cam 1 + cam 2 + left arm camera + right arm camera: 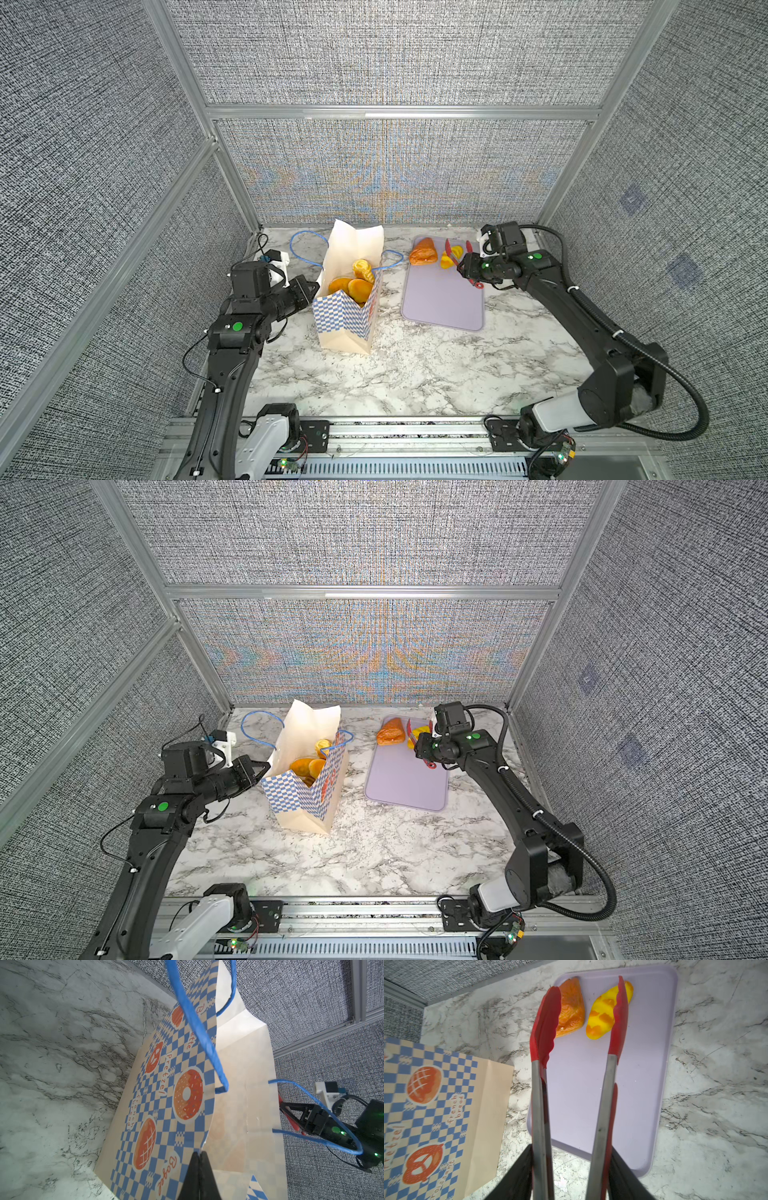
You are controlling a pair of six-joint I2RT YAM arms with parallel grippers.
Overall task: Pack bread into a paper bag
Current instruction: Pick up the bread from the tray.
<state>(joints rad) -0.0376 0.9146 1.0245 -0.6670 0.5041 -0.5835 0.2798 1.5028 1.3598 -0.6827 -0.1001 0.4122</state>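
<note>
The left gripper (198, 1156) pinches the rim of the paper bag (341, 325), standing open with several golden rolls (351, 287) inside; right of it the lilac tray (441, 305) holds an orange-brown loaf (424, 252) and a yellow loaf (602, 1016), the latter straddled by spread red tongs (546, 1026) clamped in the right gripper (464, 268).

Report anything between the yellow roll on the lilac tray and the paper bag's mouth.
The orange-brown loaf lies on the lilac tray between the yellow roll and the checkered paper bag; a blue cord handle loops beside the bag's mouth. Nothing else visible.
</note>
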